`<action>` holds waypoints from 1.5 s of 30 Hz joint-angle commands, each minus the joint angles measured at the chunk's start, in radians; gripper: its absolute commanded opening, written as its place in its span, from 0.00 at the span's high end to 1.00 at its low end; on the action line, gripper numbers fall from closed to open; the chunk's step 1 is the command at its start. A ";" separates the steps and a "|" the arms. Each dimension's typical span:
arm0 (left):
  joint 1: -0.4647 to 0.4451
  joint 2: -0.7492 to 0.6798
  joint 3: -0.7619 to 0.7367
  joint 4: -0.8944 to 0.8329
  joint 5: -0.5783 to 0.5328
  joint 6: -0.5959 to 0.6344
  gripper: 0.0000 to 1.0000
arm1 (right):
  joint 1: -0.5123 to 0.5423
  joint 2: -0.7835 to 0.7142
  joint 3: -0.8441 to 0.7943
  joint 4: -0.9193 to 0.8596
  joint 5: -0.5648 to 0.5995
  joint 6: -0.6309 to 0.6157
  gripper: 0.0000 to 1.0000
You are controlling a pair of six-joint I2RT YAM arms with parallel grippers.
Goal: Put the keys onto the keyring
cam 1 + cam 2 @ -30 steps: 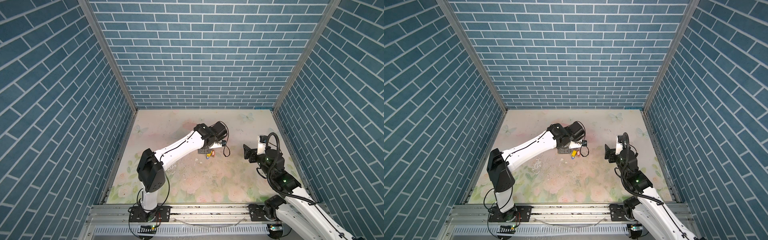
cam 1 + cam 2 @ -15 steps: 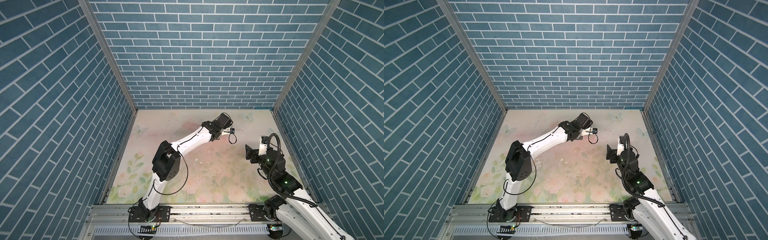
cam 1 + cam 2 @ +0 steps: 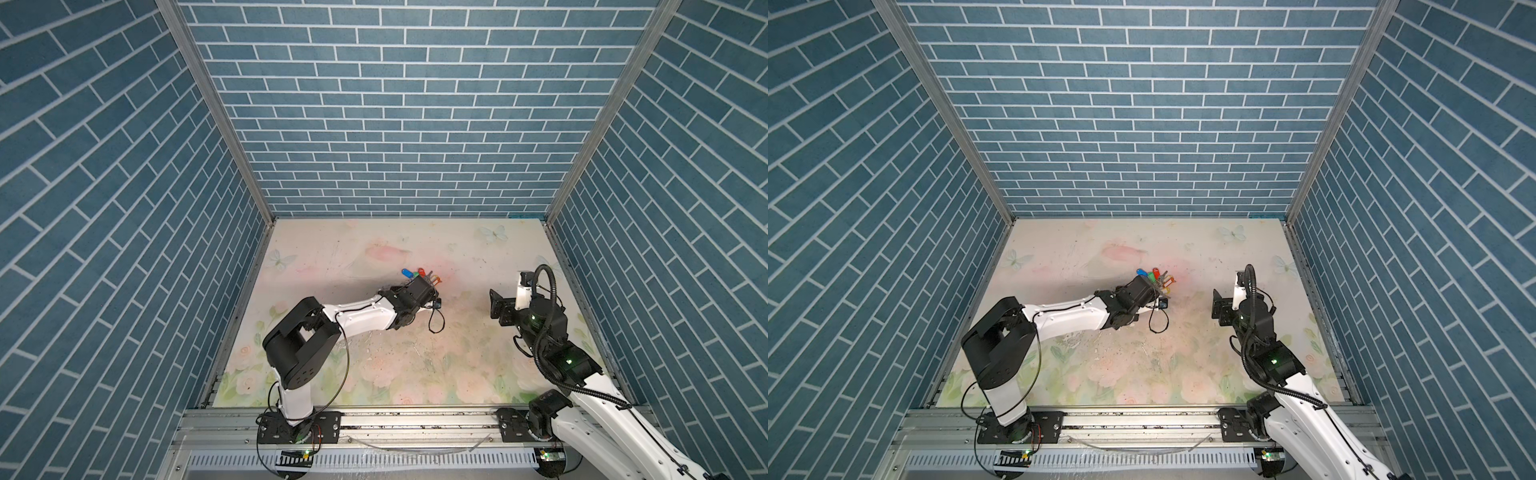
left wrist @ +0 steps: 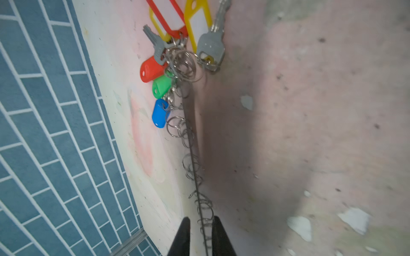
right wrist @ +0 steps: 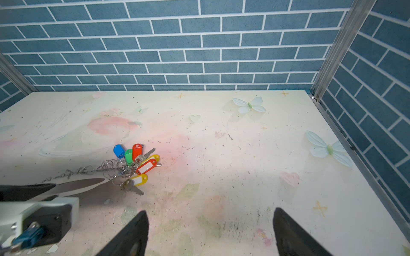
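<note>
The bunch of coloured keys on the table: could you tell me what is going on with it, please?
The left gripper sits at the thin silvery wire keyring, which is strung with small split rings. Its jaws stand slightly apart on either side of the wire, not pinching it. The small metal keys with blue, green, red and yellow plastic tags lie bunched at the hoop's far end on the pale floral table. The right gripper hangs wide open nearby, holding nothing.

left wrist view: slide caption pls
Left gripper parted around the thin silvery hoop keyring, strung with metal keys tagged blue, green, red and yellow
</note>
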 commanded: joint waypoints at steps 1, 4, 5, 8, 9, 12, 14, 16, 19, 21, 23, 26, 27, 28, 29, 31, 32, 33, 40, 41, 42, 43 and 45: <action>0.001 -0.091 -0.072 0.047 -0.004 -0.114 0.61 | -0.003 0.011 -0.014 0.019 0.029 -0.003 0.13; -0.002 -0.230 -0.138 0.075 0.089 -0.182 0.42 | -0.004 0.031 -0.003 0.004 0.046 0.004 0.13; -0.003 -0.278 -0.156 0.082 0.133 -0.201 0.37 | -0.004 0.038 0.006 -0.006 0.054 0.014 0.13; 0.000 -0.438 -0.239 0.173 0.215 -0.257 0.16 | -0.004 0.075 0.079 -0.094 0.083 0.068 0.13; 0.005 -0.488 -0.270 0.217 0.220 -0.273 0.12 | -0.004 0.097 0.107 -0.120 0.089 0.073 0.13; 0.064 -0.589 -0.316 0.295 0.213 -0.352 0.01 | -0.008 0.174 0.162 -0.161 0.162 0.077 0.10; 0.128 -0.622 -0.331 0.342 0.161 -0.416 0.00 | -0.018 0.224 0.190 -0.166 0.202 0.077 0.05; 0.218 -0.631 -0.335 0.369 0.056 -0.501 0.00 | -0.026 0.268 0.207 -0.148 0.238 0.059 0.02; 0.371 -0.623 -0.342 0.356 -0.043 -0.621 0.01 | -0.057 0.310 0.205 -0.082 0.291 0.016 0.01; 0.453 -0.629 -0.374 0.385 -0.039 -0.662 0.00 | -0.092 0.333 0.187 -0.012 0.293 -0.022 0.01; 0.512 -0.627 -0.463 0.492 0.036 -0.650 0.00 | -0.133 0.366 0.163 0.075 0.292 -0.069 0.01; 0.596 -0.570 -0.541 0.641 0.106 -0.655 0.01 | -0.198 0.432 0.110 0.219 0.264 -0.161 0.01; 0.618 -0.540 -0.550 0.663 0.120 -0.659 0.00 | -0.218 0.460 0.089 0.276 0.264 -0.195 0.01; 0.637 -0.511 -0.561 0.699 0.136 -0.664 0.00 | -0.238 0.489 0.065 0.336 0.261 -0.222 0.01; 0.651 -0.488 -0.579 0.742 0.179 -0.657 0.00 | -0.256 0.516 0.047 0.378 0.252 -0.236 0.01; 0.691 -0.437 -0.645 0.905 0.293 -0.629 0.00 | -0.304 0.575 0.030 0.424 0.215 -0.222 0.01; 0.724 -0.404 -0.668 0.975 0.338 -0.658 0.00 | -0.318 0.606 0.012 0.465 0.199 -0.213 0.01; 0.761 -0.371 -0.685 1.026 0.406 -0.682 0.00 | -0.328 0.631 -0.007 0.520 0.177 -0.211 0.01; 0.854 -0.242 -0.672 1.103 0.501 -0.755 0.00 | -0.395 0.758 -0.129 0.932 -0.022 -0.239 0.01; 0.855 -0.242 -0.674 1.108 0.502 -0.756 0.00 | -0.428 0.787 -0.147 0.997 -0.067 -0.220 0.01; 0.855 -0.237 -0.677 1.124 0.499 -0.753 0.00 | -0.448 0.823 -0.160 1.049 -0.120 -0.212 0.01; 0.855 -0.245 -0.672 1.096 0.501 -0.757 0.00 | -0.462 0.840 -0.157 1.058 -0.156 -0.207 0.01; 0.855 -0.242 -0.675 1.108 0.498 -0.754 0.00 | -0.482 0.895 -0.140 1.079 -0.177 -0.195 0.01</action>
